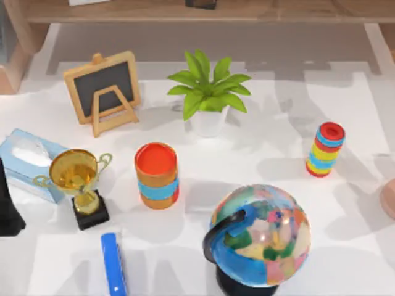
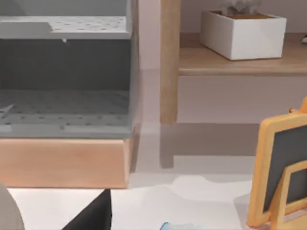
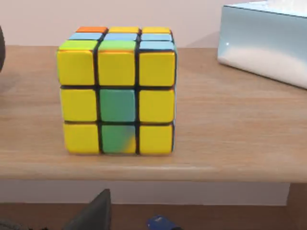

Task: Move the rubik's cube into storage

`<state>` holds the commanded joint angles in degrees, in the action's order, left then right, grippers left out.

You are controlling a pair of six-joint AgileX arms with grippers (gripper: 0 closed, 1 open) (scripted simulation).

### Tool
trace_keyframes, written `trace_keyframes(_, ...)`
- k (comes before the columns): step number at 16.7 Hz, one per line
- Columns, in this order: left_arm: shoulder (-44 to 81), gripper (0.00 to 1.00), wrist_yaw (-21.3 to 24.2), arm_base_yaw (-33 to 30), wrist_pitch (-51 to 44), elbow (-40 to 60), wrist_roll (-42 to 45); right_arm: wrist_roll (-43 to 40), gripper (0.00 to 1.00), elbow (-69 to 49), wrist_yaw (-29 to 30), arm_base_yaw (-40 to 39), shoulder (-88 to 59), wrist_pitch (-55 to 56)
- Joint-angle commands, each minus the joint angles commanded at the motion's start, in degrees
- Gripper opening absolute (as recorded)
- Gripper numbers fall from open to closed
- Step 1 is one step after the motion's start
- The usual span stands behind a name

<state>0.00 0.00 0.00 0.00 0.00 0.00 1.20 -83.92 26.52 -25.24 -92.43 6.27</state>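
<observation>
The rubik's cube (image 3: 117, 91) stands on a wooden shelf (image 3: 230, 143), close in front of the right wrist camera. Its near face is mostly yellow with green squares down the middle, and its top is orange, yellow and blue. A dark part of my right gripper (image 3: 93, 213) shows below the shelf's front edge, apart from the cube. In the left wrist view a grey perforated storage bin (image 2: 62, 110) sits in a wooden frame (image 2: 62, 160), with a dark part of my left gripper (image 2: 93, 213) in front of it. My left arm (image 1: 7, 213) is at the table's left edge.
A light blue and white tissue box (image 3: 266, 43) stands on the shelf beside the cube. On the table are a chalkboard easel (image 1: 102, 89), potted plant (image 1: 208, 92), tissue box (image 1: 28, 160), gold trophy (image 1: 77, 182), orange cup (image 1: 157, 174), globe (image 1: 259, 237), striped stack (image 1: 325, 149) and blue bar (image 1: 113, 264).
</observation>
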Motion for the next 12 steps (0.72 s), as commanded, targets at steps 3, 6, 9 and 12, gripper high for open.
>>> trace_keyframes(3,0.0,1.00,0.0,0.0,0.0,0.0,0.0,-0.1,1.00,-8.6,2.7,-2.4,-8.9,1.1)
trace_keyframes(6,0.0,1.00,0.0,0.0,0.0,0.0,0.0,-0.2,1.00,-12.4,4.0,-3.5,-12.4,1.7)
trace_keyframes(9,0.0,1.00,0.0,0.0,0.0,0.0,0.0,-0.2,1.00,-12.5,4.0,-3.6,-12.5,1.7)
trace_keyframes(12,0.0,1.00,0.0,0.0,0.0,0.0,0.0,-0.2,1.00,-12.4,3.8,-3.3,-12.3,1.6)
